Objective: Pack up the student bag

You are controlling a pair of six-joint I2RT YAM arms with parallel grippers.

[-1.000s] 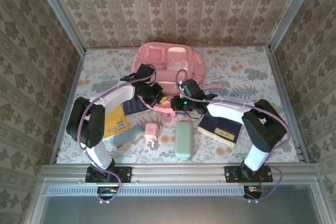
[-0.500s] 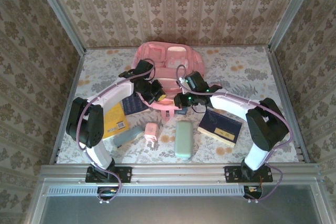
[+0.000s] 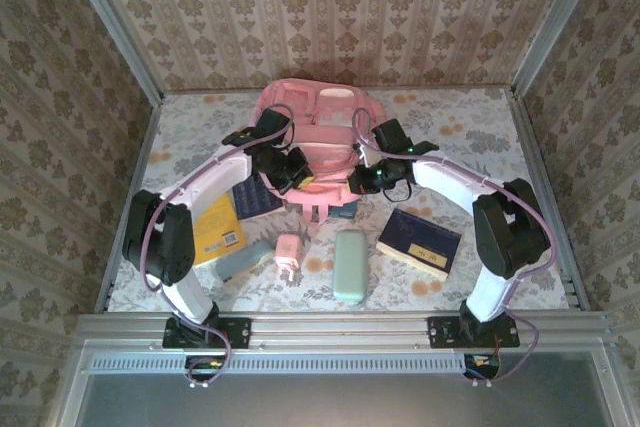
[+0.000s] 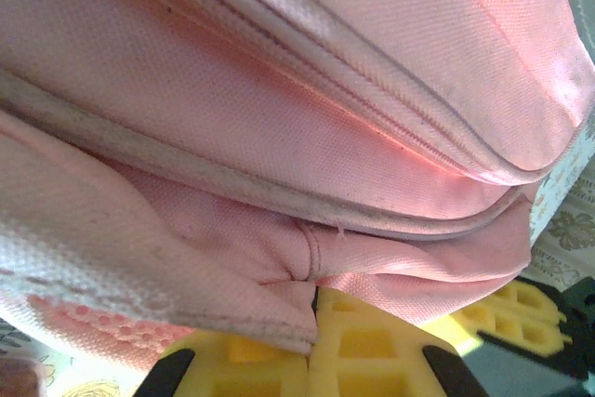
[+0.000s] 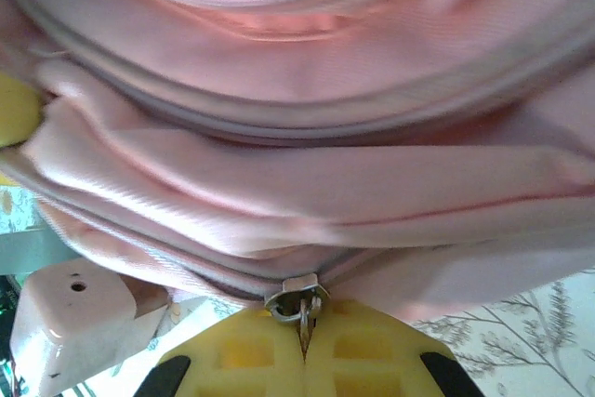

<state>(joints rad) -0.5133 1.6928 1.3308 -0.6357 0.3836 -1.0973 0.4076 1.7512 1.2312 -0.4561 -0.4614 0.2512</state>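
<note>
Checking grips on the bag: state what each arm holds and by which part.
Left jaws pinch a fold of the bag; right jaws clamp its zipper pull.

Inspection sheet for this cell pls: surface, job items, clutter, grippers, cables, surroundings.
Surface: floral cloth, lying flat.
Job's things: pink bag at the far middle, between both arms.
Clutter: yellow book, navy book, green case and pink charger lie near the bag.
Grippers: left gripper shut on bag fabric; right gripper shut on zip pull.
Cables: purple cables run along both arms.
Surroundings: wallpapered walls, metal frame.
</note>
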